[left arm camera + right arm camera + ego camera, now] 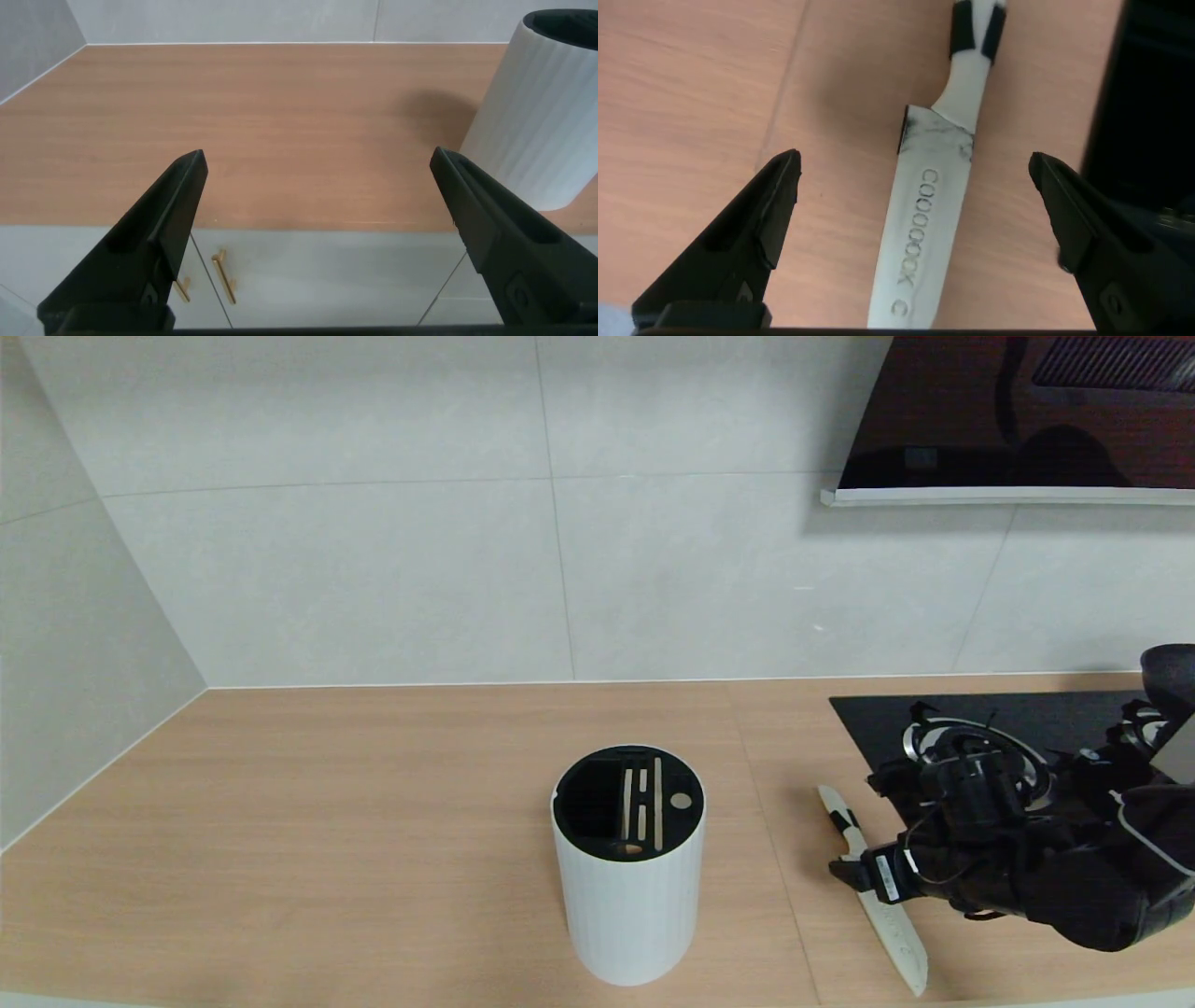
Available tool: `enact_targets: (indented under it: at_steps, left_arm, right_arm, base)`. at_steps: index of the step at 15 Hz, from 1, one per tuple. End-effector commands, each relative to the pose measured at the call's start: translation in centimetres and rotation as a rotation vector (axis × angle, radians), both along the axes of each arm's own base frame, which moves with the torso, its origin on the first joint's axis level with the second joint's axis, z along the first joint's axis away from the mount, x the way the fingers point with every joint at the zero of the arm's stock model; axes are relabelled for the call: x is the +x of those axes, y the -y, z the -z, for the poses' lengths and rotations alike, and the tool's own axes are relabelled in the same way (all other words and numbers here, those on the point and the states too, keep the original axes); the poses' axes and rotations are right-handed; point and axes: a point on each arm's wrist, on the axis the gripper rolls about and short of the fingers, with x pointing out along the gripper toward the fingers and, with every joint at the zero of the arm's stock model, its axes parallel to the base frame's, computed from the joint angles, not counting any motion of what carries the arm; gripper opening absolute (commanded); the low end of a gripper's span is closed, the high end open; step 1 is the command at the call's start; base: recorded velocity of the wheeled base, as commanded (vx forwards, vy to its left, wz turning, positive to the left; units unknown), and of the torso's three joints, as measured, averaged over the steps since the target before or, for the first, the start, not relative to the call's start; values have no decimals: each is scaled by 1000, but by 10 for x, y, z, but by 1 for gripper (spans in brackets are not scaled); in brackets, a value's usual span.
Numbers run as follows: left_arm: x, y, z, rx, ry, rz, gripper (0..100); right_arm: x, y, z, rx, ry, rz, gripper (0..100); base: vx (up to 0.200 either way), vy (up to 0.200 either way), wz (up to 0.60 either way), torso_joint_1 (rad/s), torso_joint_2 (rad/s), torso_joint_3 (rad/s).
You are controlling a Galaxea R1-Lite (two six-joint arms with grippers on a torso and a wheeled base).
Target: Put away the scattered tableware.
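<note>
A white ribbed cylindrical holder (630, 896) with a black slotted top stands upright near the middle of the wooden counter (373, 821). To its right a white knife (896, 929) with black bands on its handle lies flat on the counter. My right gripper (873, 877) hovers over it, open. In the right wrist view the blade (929, 215) lies between the spread fingers of the right gripper (913, 161), untouched. My left gripper (318, 159) is open and holds nothing, over the counter's front edge, with the holder (547, 112) off to one side.
A black cooktop (887, 719) with a metal burner ring (920, 742) lies at the back right, just behind the knife. A dark range hood (1018, 420) hangs above it. Tiled walls close the back and left. Cabinet fronts with gold handles (222, 277) show below the counter's edge.
</note>
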Motion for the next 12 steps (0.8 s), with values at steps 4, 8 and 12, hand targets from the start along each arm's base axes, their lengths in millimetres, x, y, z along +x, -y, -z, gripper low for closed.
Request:
enact_targets:
  at_steps: [4, 8, 12]
  left_arm:
    - [0, 0, 0, -1, 0, -1, 100]
    - [0, 0, 0, -1, 0, -1, 100]
    - [0, 0, 0, -1, 0, -1, 100]
  right_arm:
    - [14, 3, 26, -23, 8, 47, 100]
    - [19, 4, 38, -23, -12, 65, 100]
    - [20, 4, 39, -23, -13, 70, 100]
  base:
    - [0, 0, 0, 0, 0, 0]
    - [0, 0, 0, 0, 0, 0]
    - [0, 0, 0, 0, 0, 0]
